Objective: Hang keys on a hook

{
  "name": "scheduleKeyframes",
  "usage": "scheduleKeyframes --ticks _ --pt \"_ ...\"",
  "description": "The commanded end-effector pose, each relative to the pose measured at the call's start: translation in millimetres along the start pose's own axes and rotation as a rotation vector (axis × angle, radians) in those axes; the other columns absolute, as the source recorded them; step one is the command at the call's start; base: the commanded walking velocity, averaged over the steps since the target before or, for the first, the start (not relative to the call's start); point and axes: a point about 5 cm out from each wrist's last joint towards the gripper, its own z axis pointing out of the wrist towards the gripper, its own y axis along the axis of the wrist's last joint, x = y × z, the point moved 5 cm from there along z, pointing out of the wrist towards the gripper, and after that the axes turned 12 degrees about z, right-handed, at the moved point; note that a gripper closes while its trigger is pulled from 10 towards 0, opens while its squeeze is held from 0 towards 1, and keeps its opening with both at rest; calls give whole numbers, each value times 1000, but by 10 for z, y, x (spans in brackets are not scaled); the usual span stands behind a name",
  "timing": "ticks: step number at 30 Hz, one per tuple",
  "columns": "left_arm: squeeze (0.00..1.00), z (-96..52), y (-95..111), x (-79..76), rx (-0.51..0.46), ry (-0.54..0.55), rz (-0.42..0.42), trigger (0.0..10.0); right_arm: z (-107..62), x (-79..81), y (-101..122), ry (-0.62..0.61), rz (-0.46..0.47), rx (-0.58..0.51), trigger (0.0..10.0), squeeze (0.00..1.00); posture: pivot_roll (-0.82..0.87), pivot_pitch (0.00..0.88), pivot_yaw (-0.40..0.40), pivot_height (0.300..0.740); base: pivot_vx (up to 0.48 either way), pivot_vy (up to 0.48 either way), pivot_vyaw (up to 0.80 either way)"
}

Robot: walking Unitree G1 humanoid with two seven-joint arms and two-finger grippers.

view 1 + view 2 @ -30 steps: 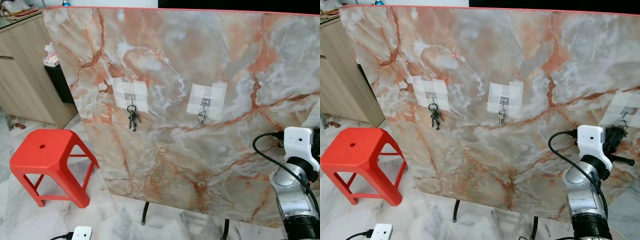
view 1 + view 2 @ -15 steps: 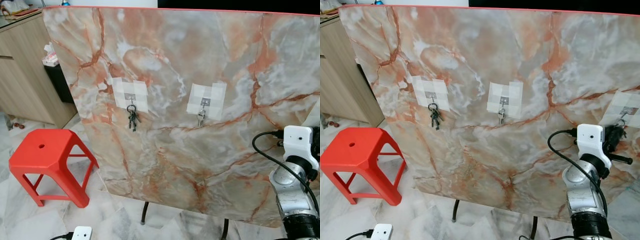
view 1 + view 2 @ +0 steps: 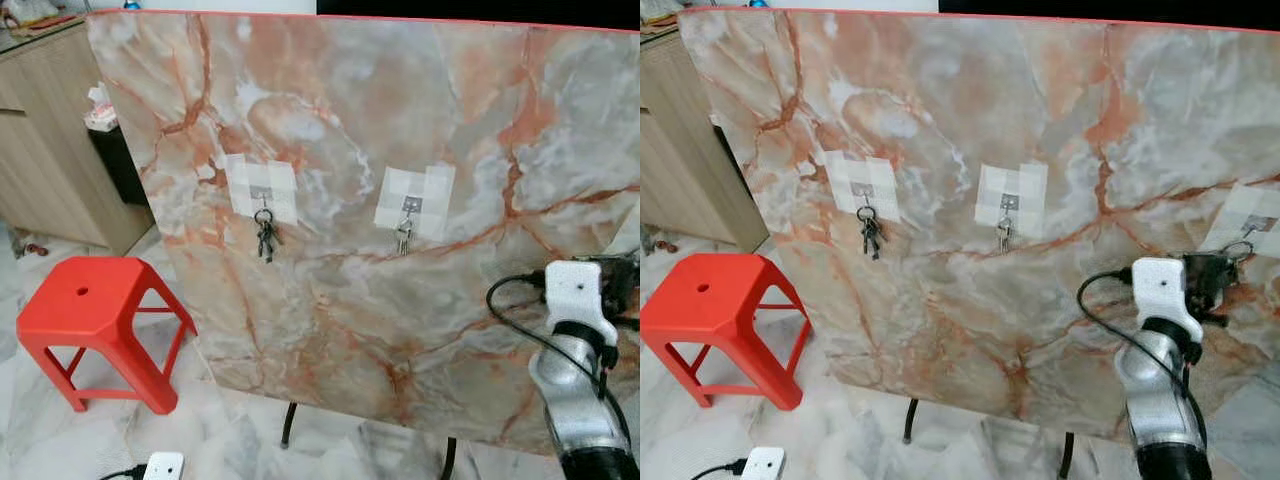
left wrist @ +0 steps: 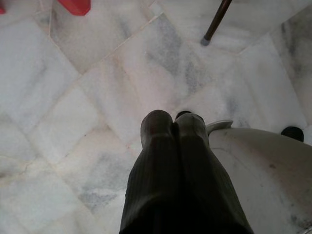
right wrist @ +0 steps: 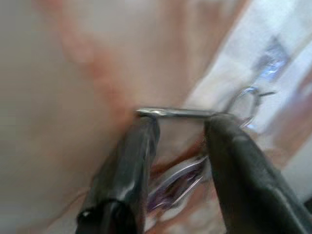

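Right wrist view puts our key ring (image 5: 195, 113) edge-on between the right gripper's (image 5: 180, 127) fingertips, which pinch it just short of the hook (image 3: 1257, 226) on its taped patch, far along the marble board (image 3: 1040, 130) from the other two keyed hooks. We should ease the ring up over the hook tip before letting go. Our left gripper (image 4: 174, 127) hangs idle, fingers pressed together.

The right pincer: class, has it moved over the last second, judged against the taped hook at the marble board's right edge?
Yes. The right pincer, holding a key ring, has moved left and slightly down, away from the taped hook on the marble board.
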Motion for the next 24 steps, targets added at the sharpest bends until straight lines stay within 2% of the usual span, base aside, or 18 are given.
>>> scheduleKeyframes --ticks 1,3,4,6,8,9,10,11,13,17,19,22,23,24 --pt "0 -9 -45 -6 14 -11 25 10000 -106 44 -146 52 33 65 10000 518 59 0 -24 740 0 0 0" --pt "0 -9 -43 -6 14 -12 26 10000 -142 30 -215 51 30 91 10000 518 56 0 -23 740 0 0 0" --pt "0 -9 -41 -6 14 -12 26 10000 -200 50 -340 70 55 144 10000 0 55 0 -19 740 0 0 0" --pt "0 -8 -38 -7 13 -14 29 10000 -274 52 -507 74 83 217 10000 0 55 0 -17 740 0 0 0" --pt "0 -8 -36 -4 13 -14 29 10000 -356 78 -686 81 145 299 10000 0 51 0 -15 740 0 0 0" --pt "0 -7 -34 -4 13 -14 31 10000 -446 130 -867 103 202 393 10000 0 50 0 -14 740 0 0 0" --pt "0 -7 -33 -4 13 -15 32 10000 -466 142 -903 108 213 414 10000 0 50 0 -14 740 0 0 0" --pt "0 -6 -31 -1 13 -13 32 10000 -580 282 -1069 184 251 511 10000 0 51 0 -13 740 0 0 0" --pt "0 -4 -23 -1 11 -12 31 10000 -756 380 -1308 238 253 631 10000 0 59 0 -18 740 0 0 0" --pt "0 -1 -9 13 9 -4 23 10000 -977 369 -1604 230 204 749 10000 0 53 0 -12 740 0 0 0" --pt "0 2 2 21 10 -4 26 10000 -1217 437 -1797 284 191 876 10000 0 48 0 -6 740 0 0 0" --pt "0 6 15 26 9 -6 32 10000 -1670 526 -2023 374 204 1066 10000 0 63 0 -1 740 0 0 0" --pt "0 7 24 24 5 -6 31 10000 -1926 487 -2144 395 180 1152 10000 0 75 0 -6 740 0 0 0" --pt "0 6 24 25 3 -2 19 10000 -2023 449 -2192 378 178 1187 10000 0 78 0 -8 740 0 0 0"
